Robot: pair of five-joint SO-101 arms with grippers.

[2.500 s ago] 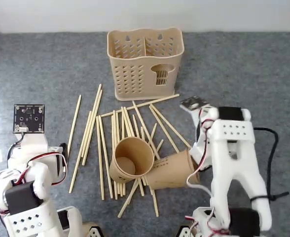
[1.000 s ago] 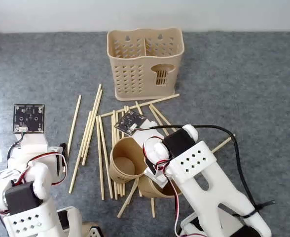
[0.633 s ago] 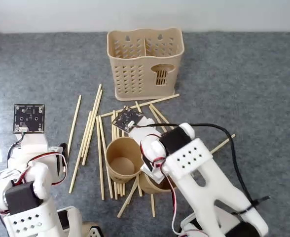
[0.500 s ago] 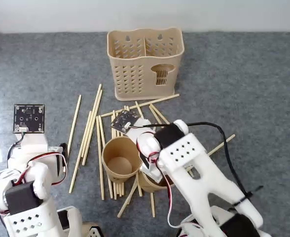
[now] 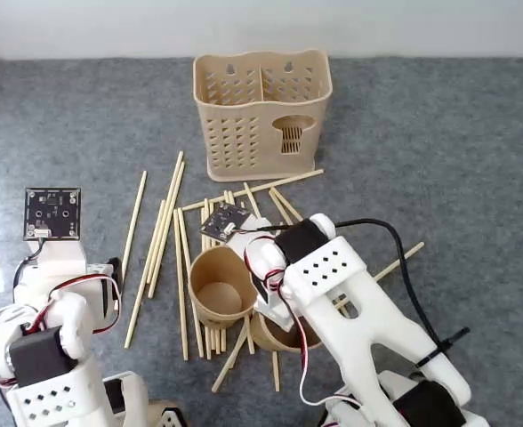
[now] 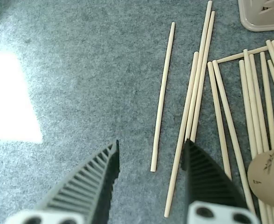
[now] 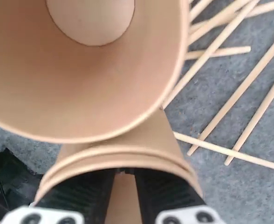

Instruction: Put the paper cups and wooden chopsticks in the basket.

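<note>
Lying paper cup [image 7: 123, 140] rests on the chopsticks [image 5: 168, 231] mid-table [image 5: 439, 142], short of the basket [image 5: 244, 133]. Right gripper [image 7: 124, 179] jaws sit shut inside its mouth, I judge for lifting. Second paper cup [image 5: 219, 286] sits just beside, mouth up. Left gripper [image 6: 148, 158] hovers aside, jaws spread

Prob. lab: grey felt tabletop [image 5: 475, 133]

A brown paper cup [image 5: 219, 286] stands mouth-up against a tipped cup [image 5: 277, 336] amid scattered wooden chopsticks [image 5: 166, 222] mid-table; the beige basket [image 5: 244, 133] stands upright behind them.
</note>
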